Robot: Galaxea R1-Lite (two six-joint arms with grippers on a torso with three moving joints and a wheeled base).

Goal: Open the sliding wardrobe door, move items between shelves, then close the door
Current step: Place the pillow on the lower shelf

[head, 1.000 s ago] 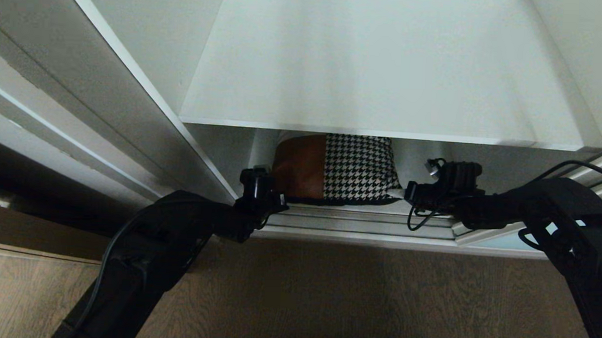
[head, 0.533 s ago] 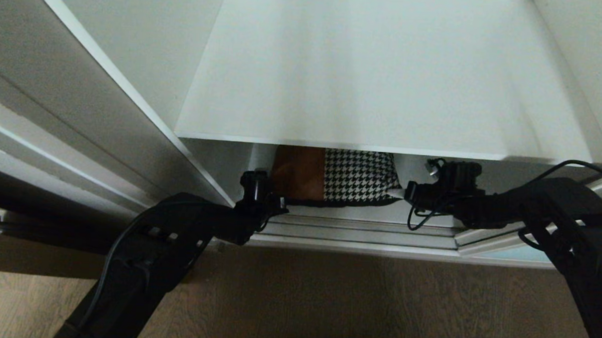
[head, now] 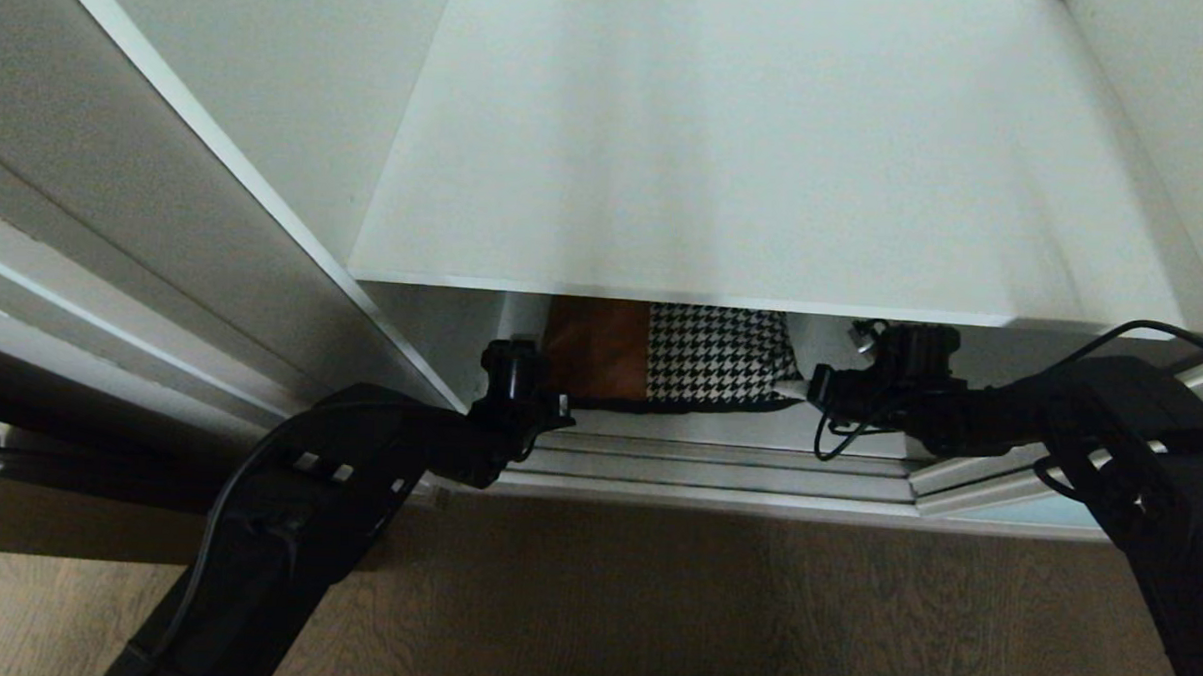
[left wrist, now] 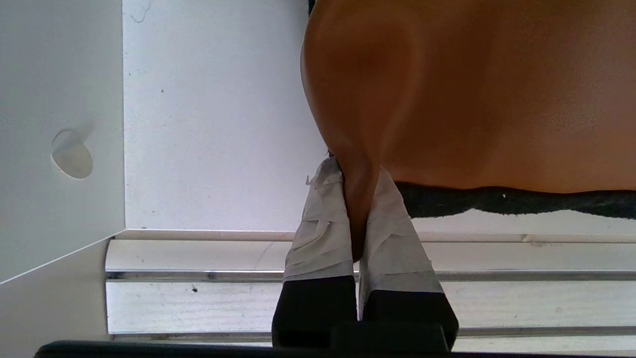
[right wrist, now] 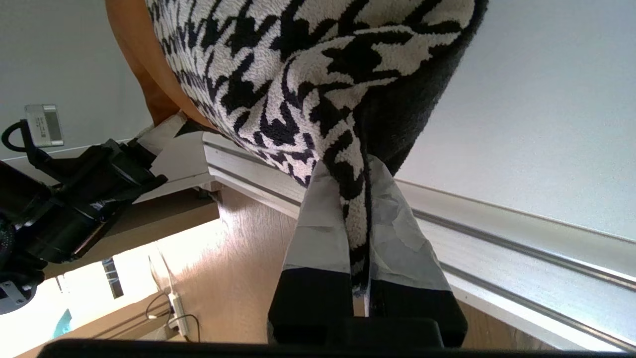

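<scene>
The cushion (head: 673,353) is pinched at both near corners by left gripper (left wrist: 358,209) and right gripper (right wrist: 358,209), so it can be lifted level from under the shelf (head: 747,183).

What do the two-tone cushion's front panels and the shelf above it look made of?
Two-tone cushion: tan-brown half looks like smooth leather or faux leather with a soft sheen; the black-and-white houndstooth half looks woven and fuzzy, with a nubby pile. Flat white shelf board: smooth matte, likely laminated board.
</scene>
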